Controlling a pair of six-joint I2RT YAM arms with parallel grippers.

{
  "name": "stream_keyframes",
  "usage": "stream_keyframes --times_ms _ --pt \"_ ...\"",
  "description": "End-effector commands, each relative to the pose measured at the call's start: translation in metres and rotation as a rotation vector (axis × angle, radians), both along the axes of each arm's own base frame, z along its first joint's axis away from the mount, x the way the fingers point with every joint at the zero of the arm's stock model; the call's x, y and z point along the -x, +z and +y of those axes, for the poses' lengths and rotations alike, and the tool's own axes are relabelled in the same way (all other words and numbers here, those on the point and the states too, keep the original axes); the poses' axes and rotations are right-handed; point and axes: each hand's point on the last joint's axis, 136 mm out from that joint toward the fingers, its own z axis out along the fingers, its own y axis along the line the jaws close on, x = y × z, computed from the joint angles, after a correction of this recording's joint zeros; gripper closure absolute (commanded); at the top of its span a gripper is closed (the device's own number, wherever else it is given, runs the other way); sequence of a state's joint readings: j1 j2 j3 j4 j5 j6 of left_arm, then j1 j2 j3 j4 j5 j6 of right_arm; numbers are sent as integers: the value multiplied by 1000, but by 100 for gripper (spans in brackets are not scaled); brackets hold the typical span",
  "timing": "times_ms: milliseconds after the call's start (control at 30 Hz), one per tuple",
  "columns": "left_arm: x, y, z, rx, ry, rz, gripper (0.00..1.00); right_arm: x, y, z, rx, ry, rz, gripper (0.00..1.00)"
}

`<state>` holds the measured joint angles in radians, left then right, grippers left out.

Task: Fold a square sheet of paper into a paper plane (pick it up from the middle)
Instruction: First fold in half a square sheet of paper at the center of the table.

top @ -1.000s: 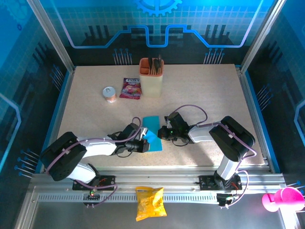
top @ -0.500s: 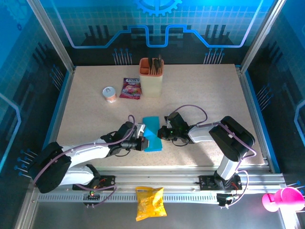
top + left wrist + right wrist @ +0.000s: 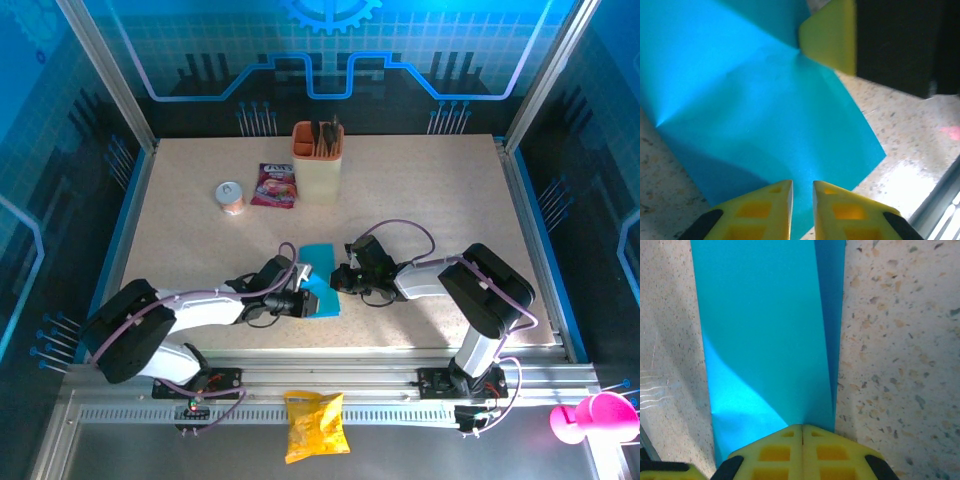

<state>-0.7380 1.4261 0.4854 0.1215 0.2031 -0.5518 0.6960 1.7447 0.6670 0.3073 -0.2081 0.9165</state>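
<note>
Speckled beige table (image 3: 450,200) in a blue-lit enclosure; the square sheet of paper (image 3: 318,285), thin, bright blue and part-folded with diagonal creases, lies flat near the front middle between both arms. Jaws of the left pincer (image 3: 802,189) stand a slit apart over its near edge, gripping nothing; the right pincer (image 3: 802,432) is closed, tips pressing on the sheet. Judged light, limp, quick to slide or crumple: pin with one tip and pinch a raised fold edge near the middle.

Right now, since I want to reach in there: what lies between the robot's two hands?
The folded bright-blue sheet of paper lies flat between the left hand and the right hand, as the top external view shows.
</note>
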Motion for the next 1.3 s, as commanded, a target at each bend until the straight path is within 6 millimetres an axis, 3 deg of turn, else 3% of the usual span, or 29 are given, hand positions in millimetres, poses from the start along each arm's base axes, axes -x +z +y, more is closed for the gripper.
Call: stream_keyframes --times_ms 0,200,333,433,567,700,900,1267 --pt "11 -18 8 -30 -1 35 81 51 -67 -31 234 28 170 100" --pt "14 -25 16 -54 23 38 91 47 -57 -25 220 46 152 100" --pt "6 -9 10 -10 39 8 91 46 -57 -25 227 52 153 100" --pt "-12 19 6 30 81 -62 87 47 -61 -26 235 52 160 100" --pt "-53 59 15 129 177 -121 84 49 -66 -28 242 46 167 100" --pt "-86 75 24 141 212 -143 87 50 -69 -29 247 43 171 100" --pt "-117 66 26 129 198 -130 92 50 -71 -30 246 42 171 100" --pt "-134 39 29 80 191 -100 95 52 -72 -32 251 41 173 100"
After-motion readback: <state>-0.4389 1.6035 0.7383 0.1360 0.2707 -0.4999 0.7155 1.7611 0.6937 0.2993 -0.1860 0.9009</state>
